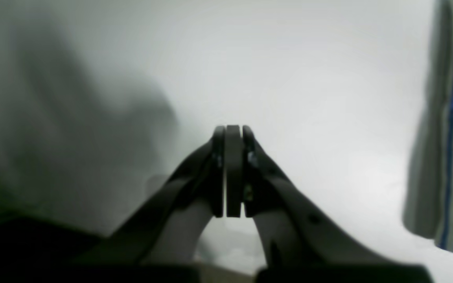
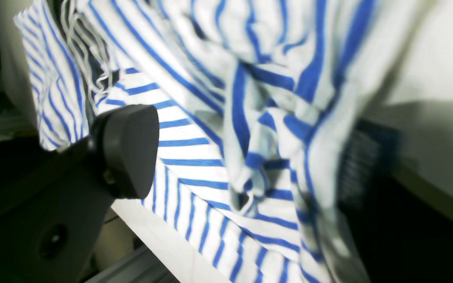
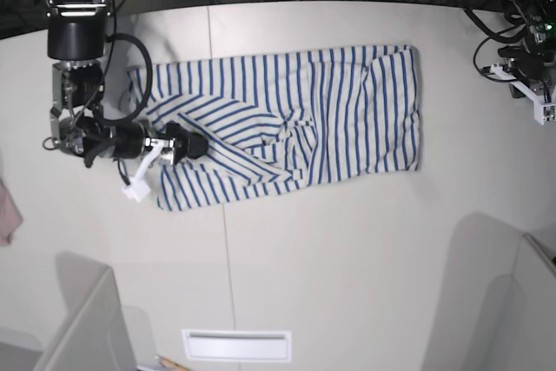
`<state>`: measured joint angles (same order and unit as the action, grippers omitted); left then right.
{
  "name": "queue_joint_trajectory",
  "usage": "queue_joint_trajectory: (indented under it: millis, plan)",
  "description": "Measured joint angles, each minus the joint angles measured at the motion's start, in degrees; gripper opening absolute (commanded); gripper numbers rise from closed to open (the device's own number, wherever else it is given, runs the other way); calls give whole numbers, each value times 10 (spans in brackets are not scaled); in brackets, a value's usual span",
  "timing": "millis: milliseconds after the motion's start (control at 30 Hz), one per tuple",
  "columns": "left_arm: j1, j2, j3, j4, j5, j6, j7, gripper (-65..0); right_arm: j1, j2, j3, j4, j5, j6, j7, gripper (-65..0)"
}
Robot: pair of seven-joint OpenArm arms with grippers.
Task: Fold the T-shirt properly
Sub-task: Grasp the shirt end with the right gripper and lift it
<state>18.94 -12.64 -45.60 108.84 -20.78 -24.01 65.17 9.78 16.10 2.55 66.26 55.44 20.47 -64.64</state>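
**Right arm working the left edge of the shirt, first fold under way**

The T-shirt (image 3: 287,128) lies on the white table (image 3: 347,267), spread sideways across the upper middle of the base view, with its body reaching to the right and a rumpled, partly doubled-over area near the middle and lower left. It is far from a neat rectangle: diagonal ridges cross the stripes and the lower-left corner is skewed.

The right end effector (image 3: 187,145) sits at the shirt's left end, reaching in from the side. In the right wrist view one dark finger pad (image 2: 126,151) stands clear in front of the striped cloth, and bunched fabric hangs across the frame close to the camera; the other finger is partly covered by cloth, but the jaws are wide apart and no cloth is pinched.

The left end effector (image 1: 233,171) has its pads pressed together on nothing, hovering above bare table with a strip of shirt (image 1: 452,129) at the frame's right edge. In the base view that arm is barely visible at the far right edge.

By my reading, the step in hand is gathering the left end to fold it over. The next move calls for a secure pinch on the edge, then a smooth carry across the body, with the bunched middle flattened first.
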Motion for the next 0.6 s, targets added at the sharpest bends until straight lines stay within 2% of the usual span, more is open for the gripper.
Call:
queue_joint_trajectory:
  millis: [67, 167, 300, 433, 567, 600]
  plan:
    - [0, 3, 24, 0, 15, 0, -24, -650, 0, -1, -1, -1, 0, 0, 2, -141]
    - [1, 9, 61, 0, 54, 0, -56, -650, 0, -3, 0, -5, -2, 1, 6, -227]
    - [-8, 27, 109, -47, 106, -2, -69, -650, 4, -8, 0, -35, 1, 1, 9, -423]
    - [-21, 23, 128, -68, 153, -2, -70, -650, 0, -7, -3, -41, -9, 1, 26, -641]
    - [-26, 20, 170, -74, 178, 0, -71, -650, -1, -7, -6, -40, -9, 0, 31, -650]
    - [-27, 20, 183, -77, 180, 0, -72, -650, -1, -7, -7, -38, -9, -12, 32, -650]
